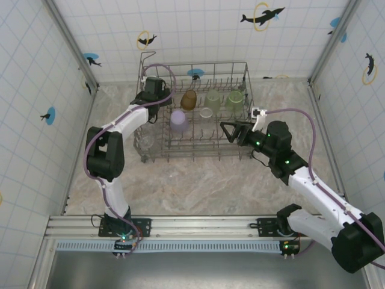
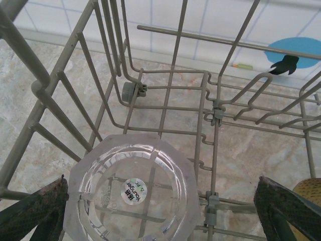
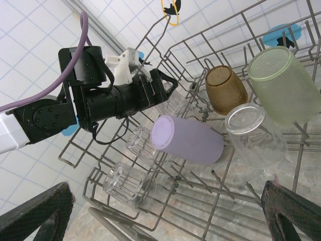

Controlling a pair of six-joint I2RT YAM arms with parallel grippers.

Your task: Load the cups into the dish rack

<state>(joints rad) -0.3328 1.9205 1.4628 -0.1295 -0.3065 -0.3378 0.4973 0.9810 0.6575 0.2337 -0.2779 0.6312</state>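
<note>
Aluminium rail (image 1: 198, 226) at near edge, both arm bases bolted on. Tabletop (image 1: 198, 186): beige marbled surface. Right gripper (image 1: 225, 132) over rack's near-right part, jaws wide, holding nothing. Dish rack (image 1: 192, 158) beyond table centre, long axis left-right. Inside it: lavender cup (image 1: 178, 120) tipped across tines. Amber cup (image 1: 189, 100) and pale green cup (image 1: 236, 99) farther, tilted. Left gripper (image 2: 161, 178) in rack's left end, jaws wide either side of clear cup (image 2: 133, 193), gap on cup's right. Cup axis upright, in line with gripper; which end is up cannot be told. Walls (image 1: 198, 30): white tile, dolphin decals.
</note>
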